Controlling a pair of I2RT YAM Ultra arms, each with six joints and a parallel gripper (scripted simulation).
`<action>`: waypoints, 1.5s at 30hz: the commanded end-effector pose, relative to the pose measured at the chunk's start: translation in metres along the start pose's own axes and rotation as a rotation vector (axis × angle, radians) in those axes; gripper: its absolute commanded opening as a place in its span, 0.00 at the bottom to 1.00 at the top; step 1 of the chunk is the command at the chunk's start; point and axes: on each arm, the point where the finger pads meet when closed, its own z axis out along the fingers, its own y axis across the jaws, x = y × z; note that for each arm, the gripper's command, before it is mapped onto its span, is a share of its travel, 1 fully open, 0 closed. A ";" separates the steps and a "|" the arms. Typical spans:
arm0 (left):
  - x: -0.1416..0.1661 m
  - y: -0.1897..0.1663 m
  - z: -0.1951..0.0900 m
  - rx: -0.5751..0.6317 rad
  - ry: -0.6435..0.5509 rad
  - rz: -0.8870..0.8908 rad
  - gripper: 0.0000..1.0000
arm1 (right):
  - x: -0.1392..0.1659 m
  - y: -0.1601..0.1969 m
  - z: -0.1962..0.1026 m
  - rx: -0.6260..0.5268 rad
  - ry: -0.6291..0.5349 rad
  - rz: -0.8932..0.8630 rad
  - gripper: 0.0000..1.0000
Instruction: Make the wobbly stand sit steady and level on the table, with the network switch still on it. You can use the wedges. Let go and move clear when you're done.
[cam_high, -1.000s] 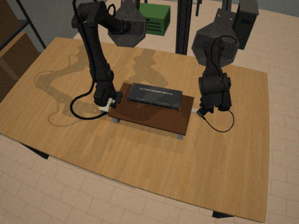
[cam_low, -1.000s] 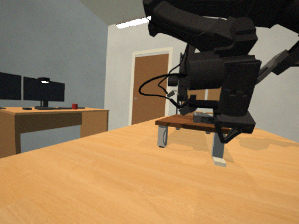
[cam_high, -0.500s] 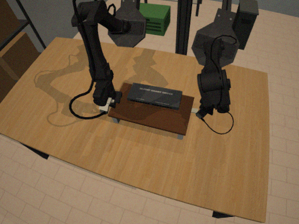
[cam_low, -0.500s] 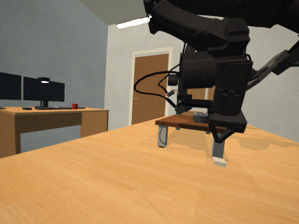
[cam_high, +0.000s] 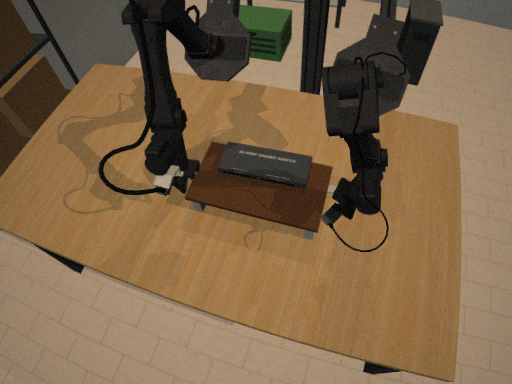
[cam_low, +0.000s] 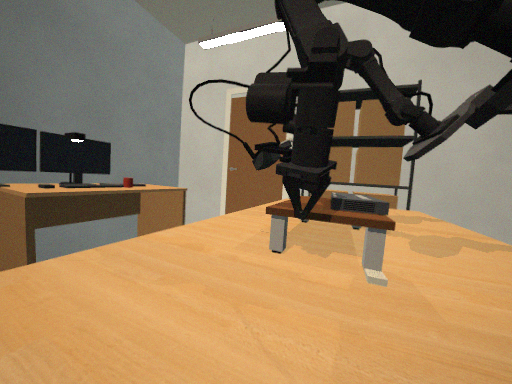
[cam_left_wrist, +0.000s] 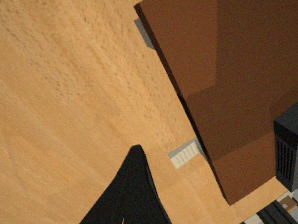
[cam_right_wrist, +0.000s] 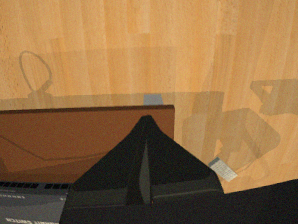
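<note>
The stand (cam_high: 280, 205) (cam_low: 350, 218) (cam_left_wrist: 200, 50) (cam_right_wrist: 60, 140) is a brown board on short grey legs in the middle of the table. The dark network switch (cam_high: 265, 164) (cam_low: 360, 202) (cam_left_wrist: 287, 145) (cam_right_wrist: 25, 205) lies on it. A pale wedge (cam_high: 331, 189) (cam_low: 375, 276) (cam_left_wrist: 185, 152) lies at the foot of one leg at the stand's short end. My left gripper (cam_high: 342, 197) (cam_low: 303, 217) (cam_left_wrist: 138, 149) is shut and empty beside that end, close to this wedge. A second wedge (cam_right_wrist: 223, 170) lies on the table off the other end. My right gripper (cam_high: 189, 176) (cam_right_wrist: 147, 122) is shut and empty over that end's corner.
The wooden table (cam_high: 250, 300) (cam_low: 150, 300) extends around the stand. Cables loop from both wrists above the table (cam_high: 107, 180) (cam_high: 370, 247). A green crate (cam_high: 265, 30) sits behind the table. A desk with monitors (cam_low: 75, 155) stands far off.
</note>
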 end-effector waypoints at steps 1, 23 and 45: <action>-0.016 0.004 -0.010 -0.070 0.086 0.018 0.00 | -0.038 -0.005 -0.014 -0.005 -0.118 0.025 0.00; -0.229 -0.061 -0.085 -0.263 -0.315 0.102 0.00 | -0.115 -0.019 -0.085 0.006 -0.400 0.041 0.00; -0.318 -0.121 -0.182 -0.247 -0.612 0.097 0.00 | -0.150 -0.021 -0.136 0.007 -0.555 0.033 0.00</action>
